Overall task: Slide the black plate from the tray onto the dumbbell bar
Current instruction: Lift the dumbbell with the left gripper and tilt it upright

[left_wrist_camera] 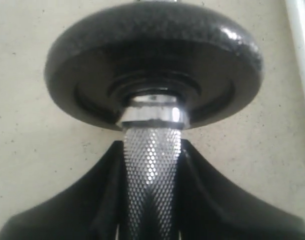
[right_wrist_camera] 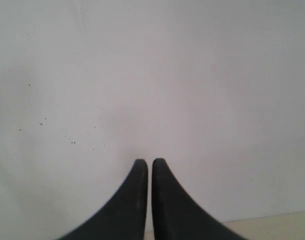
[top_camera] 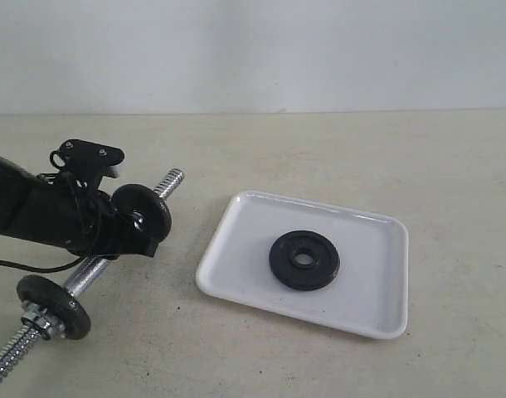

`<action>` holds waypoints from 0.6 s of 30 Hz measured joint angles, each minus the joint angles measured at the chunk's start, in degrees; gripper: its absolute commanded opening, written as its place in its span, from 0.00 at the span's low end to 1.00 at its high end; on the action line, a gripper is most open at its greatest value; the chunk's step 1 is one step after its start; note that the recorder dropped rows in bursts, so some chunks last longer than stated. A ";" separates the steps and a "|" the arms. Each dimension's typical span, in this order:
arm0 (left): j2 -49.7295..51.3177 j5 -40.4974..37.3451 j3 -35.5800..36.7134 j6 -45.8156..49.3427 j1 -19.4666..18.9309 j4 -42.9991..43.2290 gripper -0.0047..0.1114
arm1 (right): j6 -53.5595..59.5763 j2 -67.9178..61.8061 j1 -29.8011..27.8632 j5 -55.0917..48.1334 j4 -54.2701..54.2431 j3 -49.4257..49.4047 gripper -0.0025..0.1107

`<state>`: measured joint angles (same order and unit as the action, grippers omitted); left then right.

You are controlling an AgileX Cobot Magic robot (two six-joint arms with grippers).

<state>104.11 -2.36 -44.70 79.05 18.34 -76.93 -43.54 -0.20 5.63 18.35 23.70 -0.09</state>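
The black plate [top_camera: 304,259], a small deep-black round weight disc with a central hole and raised hub, lay flat near the middle of the tray [top_camera: 371,308], a glossy white rectangular dish with rounded corners and a low rim, so the transfer had not begun. To the left, the left gripper [left_wrist_camera: 151,150] was clamped on the knurled middle of the dumbbell bar [top_camera: 89,277], a short chrome steel rod with coarse threaded ends. The bar ran diagonally across the pale beige tabletop [top_camera: 336,157], its free threaded tip [top_camera: 172,179] aimed up and away toward the tray's far corner. Whether the rod was lifted or resting could not be told. A duller grey-black disc [top_camera: 145,210] already sat on the bar just beyond the fingers, against a chrome collar [left_wrist_camera: 151,113], and a second similar disc [top_camera: 55,305] sat near the lower end beside a chrome nut [top_camera: 37,322]. The right gripper [right_wrist_camera: 149,163] had its fingers pressed together on nothing, faced a blank pale wall [right_wrist_camera: 192,75], and did not show in the exterior view. The step in hand looked like steadying the bar. The next move would call for the right arm to come down to the tray, spread its fingers, grip the black plate by its rim, tilt it upright and line its hole with the free threaded tip.
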 measured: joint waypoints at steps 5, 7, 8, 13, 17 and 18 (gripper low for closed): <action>-0.11 -1.68 0.00 0.29 0.00 9.36 0.08 | 0.00 0.00 0.00 0.00 0.00 0.00 0.03; -0.31 -2.29 0.00 0.88 0.00 12.11 0.08 | 0.00 0.00 0.00 0.00 0.00 0.00 0.03; -0.31 -2.70 0.00 1.13 0.00 13.23 0.08 | 0.00 0.00 0.00 0.00 0.00 0.00 0.03; -0.45 -3.19 0.00 1.33 0.00 16.88 0.08 | 0.00 0.00 0.00 0.00 0.00 0.00 0.03; -0.64 -4.77 0.00 1.21 0.00 23.18 0.08 | 0.00 0.00 0.00 0.00 0.52 0.00 0.03; -0.78 -5.22 0.00 1.21 0.00 24.82 0.08 | 0.00 0.00 0.00 0.00 0.63 0.00 0.03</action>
<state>103.32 -7.58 -44.70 80.26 18.34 -52.11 -43.54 -0.20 5.63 18.35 24.33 -0.09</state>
